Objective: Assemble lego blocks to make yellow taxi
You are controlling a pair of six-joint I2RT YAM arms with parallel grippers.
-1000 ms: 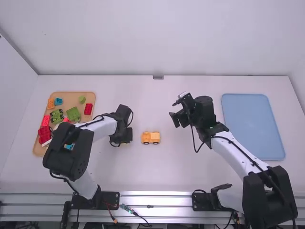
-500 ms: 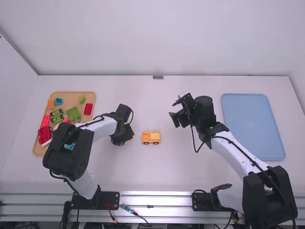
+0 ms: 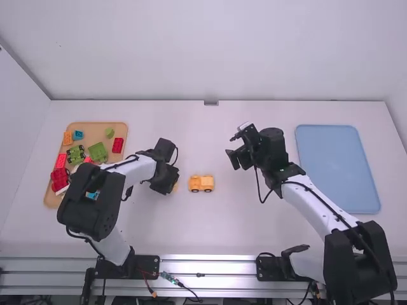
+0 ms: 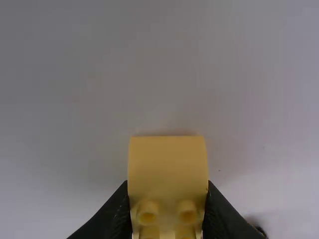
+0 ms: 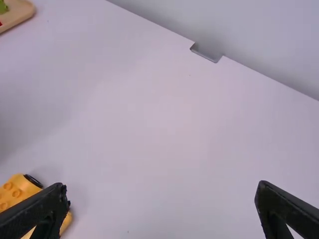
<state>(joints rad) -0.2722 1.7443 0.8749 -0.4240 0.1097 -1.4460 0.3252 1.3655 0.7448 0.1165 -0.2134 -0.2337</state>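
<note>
Where the wooden tray lies: at the far left, with spare pieces in it, among them a green block, a red block and a blue block.
Left gripper: low over the table, its 2 fingers pinching the yellow block from 2 sides, studs showing near the fingers.
Change: over the last 1 second this gripper has swivelled at the wrist while its arm kept much the same place; the block's edge now peeks out on the side facing the wheeled base.
Meaning: probably lining the block up with the base before it is joined; the 2 are apart.
Wheeled base: orange-yellow, on its wheels, just right of the left gripper. A crooked approach could nudge it or seat the studs badly.
Right gripper: above the table, right of the base, 2 fingers spread wide with nothing between them. It could steady the base.
Blue tray: far right, flat on the table.
</note>
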